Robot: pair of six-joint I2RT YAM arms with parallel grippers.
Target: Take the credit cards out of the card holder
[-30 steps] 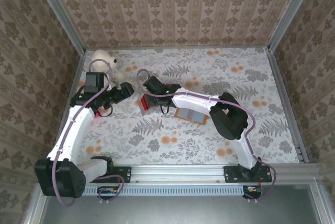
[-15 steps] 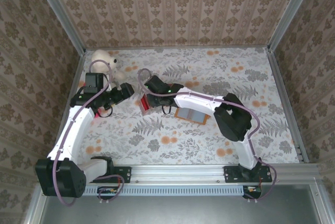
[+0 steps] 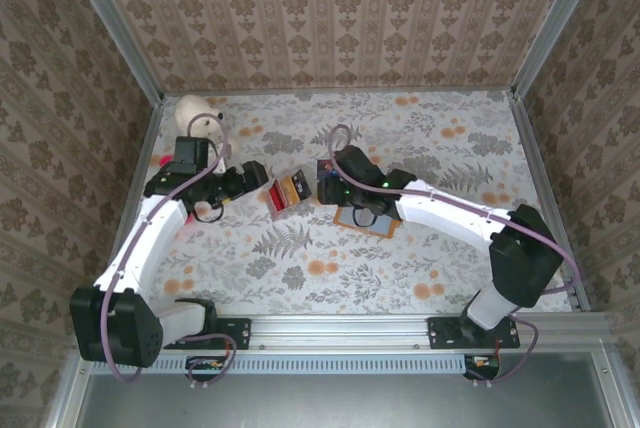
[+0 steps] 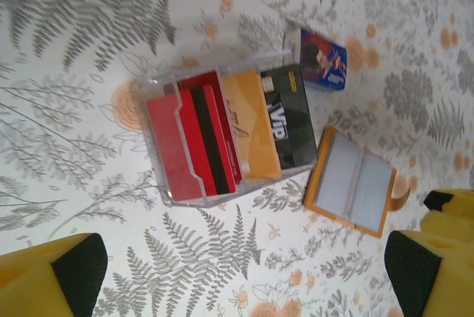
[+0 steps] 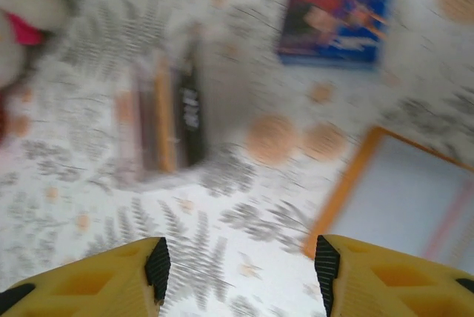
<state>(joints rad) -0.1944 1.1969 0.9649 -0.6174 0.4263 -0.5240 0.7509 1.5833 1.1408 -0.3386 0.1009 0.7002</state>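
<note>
Looks like we're close to the finish here: the credit cards (image 4: 222,135), red ones, a yellow-orange one and a black one, lie fanned side by side inside the clear tray (image 4: 152,87) on the tabletop (image 4: 74,50), out of their pockets. The card holder (image 4: 352,184) lies spread open just beside the tray, apart from it, orange rim up. Its greyish pockets look empty from the left wrist. The right wrist view is blurred and shows a faint pinkish streak in there, so I can't rule out one last card. A small blue square (image 4: 324,59) sits just off the tray's black-card end and isn't part of the job. The right end effector (image 5: 241,272) hovers between tray and holder, released, fingers apart with nothing between them. The left end effector (image 4: 237,272) hangs above the tray, spread wide and holding nothing. My read: what's left is a check of those pockets, then both arms can back off.
</note>
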